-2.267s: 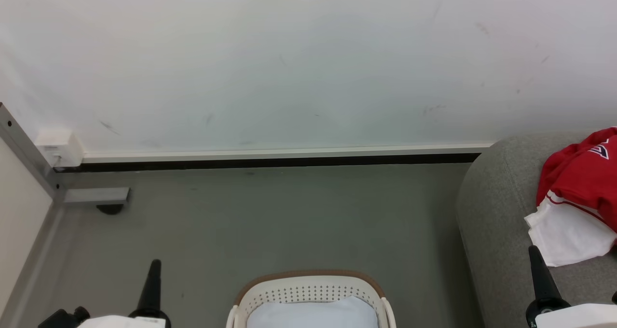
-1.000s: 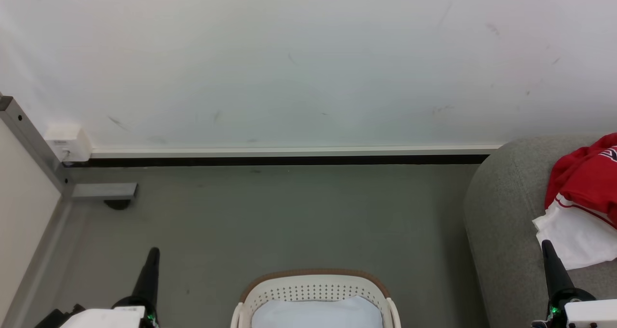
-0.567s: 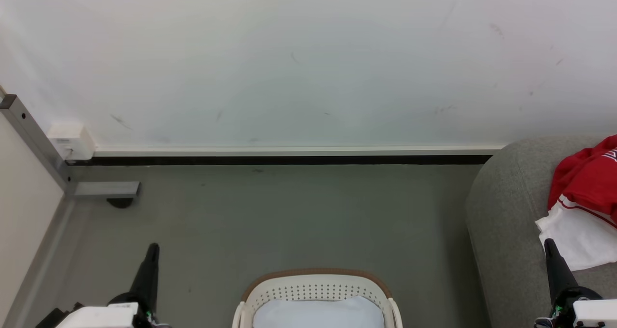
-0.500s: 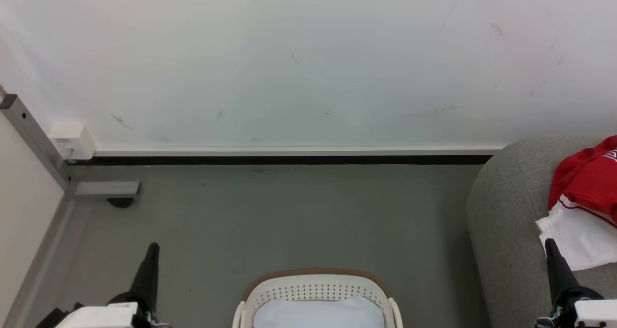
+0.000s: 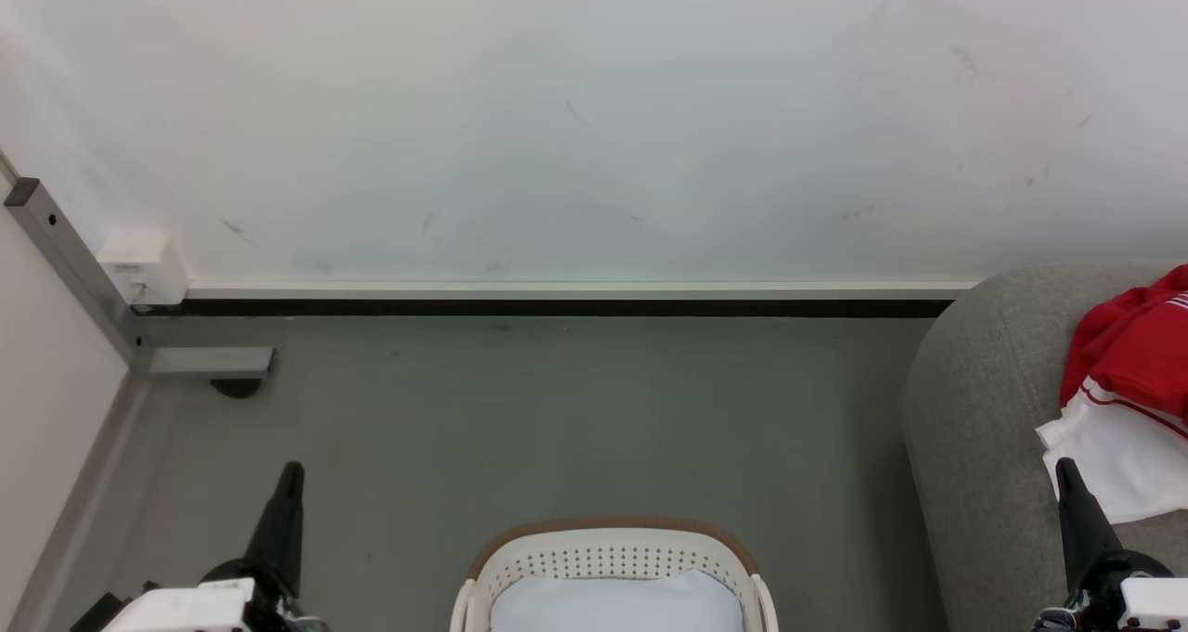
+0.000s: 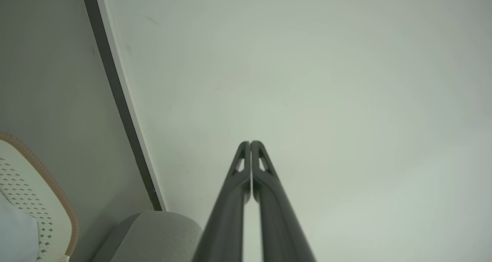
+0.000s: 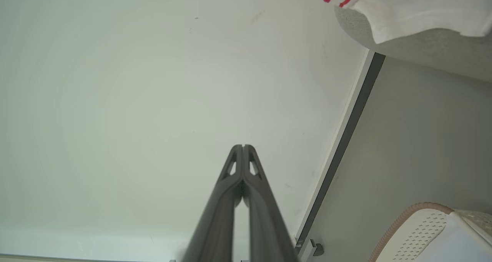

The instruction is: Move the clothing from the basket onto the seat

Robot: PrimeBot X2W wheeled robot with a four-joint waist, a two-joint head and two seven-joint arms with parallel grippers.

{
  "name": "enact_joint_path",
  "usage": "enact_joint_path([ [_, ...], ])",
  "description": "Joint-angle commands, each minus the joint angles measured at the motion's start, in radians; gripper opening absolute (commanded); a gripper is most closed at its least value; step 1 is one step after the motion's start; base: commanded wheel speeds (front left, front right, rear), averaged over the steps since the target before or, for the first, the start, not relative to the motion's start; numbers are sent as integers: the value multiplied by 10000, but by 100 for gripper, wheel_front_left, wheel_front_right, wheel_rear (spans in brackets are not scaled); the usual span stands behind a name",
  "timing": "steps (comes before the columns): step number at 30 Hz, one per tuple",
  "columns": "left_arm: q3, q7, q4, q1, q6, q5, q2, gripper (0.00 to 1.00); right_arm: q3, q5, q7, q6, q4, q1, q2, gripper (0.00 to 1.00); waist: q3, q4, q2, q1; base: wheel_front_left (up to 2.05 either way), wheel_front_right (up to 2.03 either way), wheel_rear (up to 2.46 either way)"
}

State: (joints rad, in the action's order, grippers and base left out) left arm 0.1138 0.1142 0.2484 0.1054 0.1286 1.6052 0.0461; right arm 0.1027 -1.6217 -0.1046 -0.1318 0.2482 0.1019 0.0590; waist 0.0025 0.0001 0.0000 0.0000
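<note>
OK, far left we see a grey metal post (image 5: 70, 265) running down to the floor (image 5: 557, 409), with a small white box (image 5: 141, 265) on the wall (image 5: 557, 103) beside it. Our left gripper (image 5: 291, 472) sits lower left over bare floor, fingers pressed together and empty. Left wrist view agrees: tips touching, aimed at the wall. Bottom centre, the basket (image 5: 603, 528) stands on the floor, with a pale bluish-white cloth (image 5: 617, 604) inside it. To the right, well apart from the basket, is the seat (image 5: 974, 409). The clothing (image 5: 1128, 358) lies on it as a red heap, with a white part spread below. Our right gripper (image 5: 1065, 470) is at lower right, fingers closed with nothing between them. Its tip overlaps the white fabric's edge in the head view; we cannot tell whether they touch. Right wrist view shows the tips meeting, pointed at the wall.
</note>
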Motion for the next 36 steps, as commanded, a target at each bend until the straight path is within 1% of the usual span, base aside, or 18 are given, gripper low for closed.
enact_joint_path([
  [1,30,44,-26,102,46,131,76,0,34,-17,-31,21,-57,126,-9,0,0,-1,0,0,0,0,0],
  [36,26,41,-29,98,46,134,77,0,86,47,-87,21,-52,132,-48,0,0,-1,0,0,0,0,0],
])
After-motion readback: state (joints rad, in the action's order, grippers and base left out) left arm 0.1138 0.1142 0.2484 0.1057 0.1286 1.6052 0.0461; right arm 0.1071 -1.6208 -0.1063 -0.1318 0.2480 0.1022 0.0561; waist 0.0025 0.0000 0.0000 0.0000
